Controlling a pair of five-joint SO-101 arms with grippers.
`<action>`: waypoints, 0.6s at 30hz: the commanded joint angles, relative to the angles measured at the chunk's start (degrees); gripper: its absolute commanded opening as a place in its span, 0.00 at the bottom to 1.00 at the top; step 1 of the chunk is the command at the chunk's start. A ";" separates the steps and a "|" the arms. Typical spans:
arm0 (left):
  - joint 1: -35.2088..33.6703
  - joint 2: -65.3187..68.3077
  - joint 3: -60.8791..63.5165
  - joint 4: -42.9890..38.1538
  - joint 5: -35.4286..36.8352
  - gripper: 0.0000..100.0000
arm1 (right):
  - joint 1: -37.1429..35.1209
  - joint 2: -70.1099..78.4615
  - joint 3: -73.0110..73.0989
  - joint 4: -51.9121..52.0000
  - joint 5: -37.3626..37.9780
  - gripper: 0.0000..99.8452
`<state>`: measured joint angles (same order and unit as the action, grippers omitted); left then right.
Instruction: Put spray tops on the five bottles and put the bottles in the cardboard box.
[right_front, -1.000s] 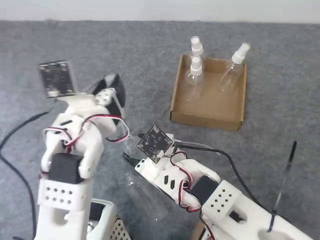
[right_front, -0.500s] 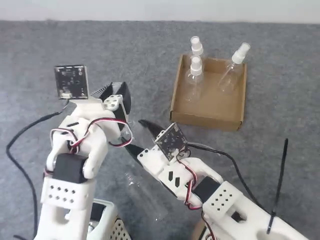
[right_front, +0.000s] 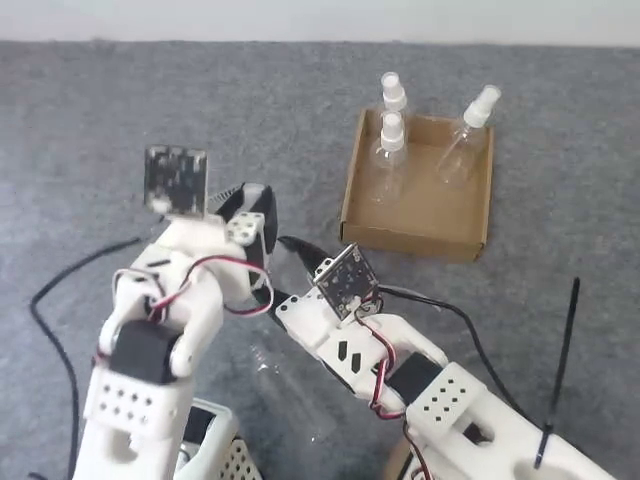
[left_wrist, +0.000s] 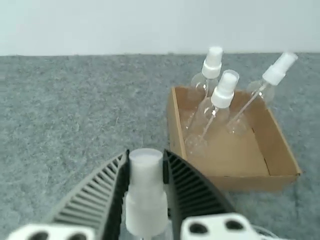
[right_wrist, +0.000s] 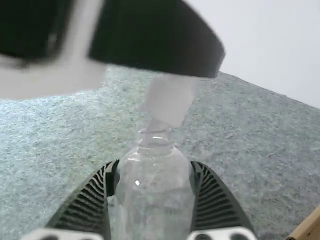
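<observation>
Clear bottle (right_wrist: 152, 185), base beyond frame.

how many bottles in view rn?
4. Three with tops at the cardboard box: rear bottle, middle bottle, tilted bottle. Fourth bottle in the right gripper, below the left gripper's spray top. A fifth may be hidden.

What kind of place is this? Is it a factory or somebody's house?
Probably a robot practice table in a lab or workshop. A left arm and right arm with bare wires stand on a grey mat, beside a cardboard box with three spray bottles, a pale wall behind.
</observation>
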<state>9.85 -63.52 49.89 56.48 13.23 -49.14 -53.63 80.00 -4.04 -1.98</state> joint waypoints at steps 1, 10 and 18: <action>0.18 -8.70 4.00 -0.97 -1.85 0.03 | 0.22 -2.33 -0.70 0.84 -0.35 0.01; 0.18 -9.14 5.23 -2.73 -3.25 0.07 | 1.54 -1.98 0.44 -7.34 -0.44 0.01; 0.26 -8.97 1.89 -4.13 -3.25 0.11 | 5.67 -1.71 0.35 -14.29 -0.79 0.01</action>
<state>10.11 -73.54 55.43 53.14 10.59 -45.63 -53.63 81.49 -14.86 -1.98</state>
